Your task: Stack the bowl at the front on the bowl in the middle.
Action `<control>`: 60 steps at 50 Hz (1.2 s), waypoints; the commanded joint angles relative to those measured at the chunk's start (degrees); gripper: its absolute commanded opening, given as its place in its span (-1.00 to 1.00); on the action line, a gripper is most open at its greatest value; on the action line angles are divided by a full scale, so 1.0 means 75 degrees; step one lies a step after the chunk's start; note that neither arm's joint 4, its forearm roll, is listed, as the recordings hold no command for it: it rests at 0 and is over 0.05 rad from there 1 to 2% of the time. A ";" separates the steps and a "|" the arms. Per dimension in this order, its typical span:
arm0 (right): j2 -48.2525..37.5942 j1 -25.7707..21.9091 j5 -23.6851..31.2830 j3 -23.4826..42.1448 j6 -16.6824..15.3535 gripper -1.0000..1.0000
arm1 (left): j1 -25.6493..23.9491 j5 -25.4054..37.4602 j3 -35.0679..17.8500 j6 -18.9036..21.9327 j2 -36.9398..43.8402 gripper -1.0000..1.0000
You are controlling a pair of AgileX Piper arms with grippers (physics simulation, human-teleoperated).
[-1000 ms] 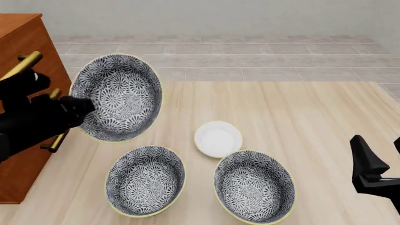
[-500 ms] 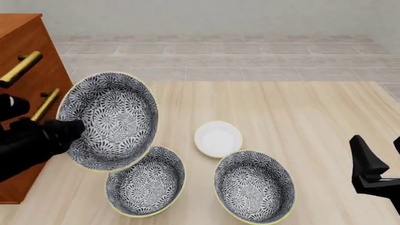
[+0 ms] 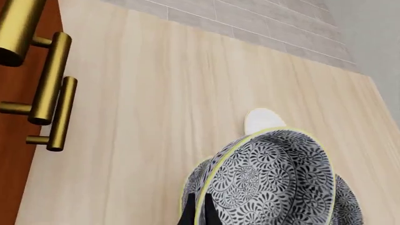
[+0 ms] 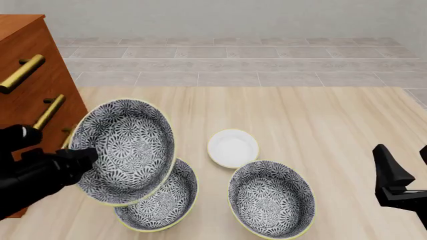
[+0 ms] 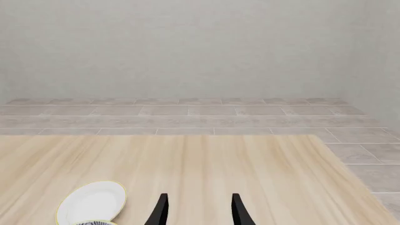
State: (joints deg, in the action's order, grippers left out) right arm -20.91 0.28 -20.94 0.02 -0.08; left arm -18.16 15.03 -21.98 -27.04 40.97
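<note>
The bowl at the front (image 4: 127,150), deep, with a grey-and-white floral pattern and a yellow-green rim, hangs tilted in the air. My left gripper (image 4: 83,157) is shut on its left rim. It partly covers the bowl at the front left, which sits on the table just below it. In the left wrist view my gripper (image 3: 198,213) pinches the rim of the held bowl (image 3: 269,183), and an edge of the lower bowl (image 3: 347,206) shows beyond. My right gripper (image 4: 403,162) (image 5: 200,211) is open and empty at the right edge.
A third matching bowl (image 4: 270,197) sits at the front right. A small plain white dish (image 4: 232,148) (image 3: 261,119) (image 5: 92,201) lies behind the bowls. A wooden cabinet (image 4: 27,100) with brass handles (image 3: 53,84) stands at the left, close to my left arm.
My left gripper has brought the held bowl down and toward the front, from beside the cabinet to just over the lower left bowl. The right arm has not moved.
</note>
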 commanded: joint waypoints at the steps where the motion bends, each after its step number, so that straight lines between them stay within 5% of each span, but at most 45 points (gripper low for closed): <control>1: 0.0017 0.0007 0.0009 0.0000 -0.0003 1.00 | -0.0154 -0.0213 0.0404 -0.0061 -0.0051 -1.00; 27: 0.0061 0.0029 0.0035 0.0000 0.0006 1.00 | -0.0625 -0.0691 0.0655 -0.0311 0.0161 -1.00; 28: 0.0039 0.0027 0.0013 0.0000 0.0011 1.00 | -0.0597 -0.2074 0.0677 -0.0306 0.1793 -1.00; 29: 0.0061 0.0024 0.0033 0.0000 0.0009 1.00 | -0.0604 -0.0717 0.0660 -0.0321 0.0265 -1.00; 43: 0.1258 0.0029 0.1223 -0.0001 0.0017 1.00 | -0.0719 -0.1149 0.0824 -0.0381 0.0619 -1.00; 60: 0.1406 0.0015 0.1373 -0.0001 0.0011 1.00 | -0.0647 -0.1697 0.1005 -0.0340 0.1229 -1.00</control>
State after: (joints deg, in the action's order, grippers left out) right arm -11.15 0.56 -11.52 0.01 0.08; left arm -24.57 3.13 -14.40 -30.22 48.62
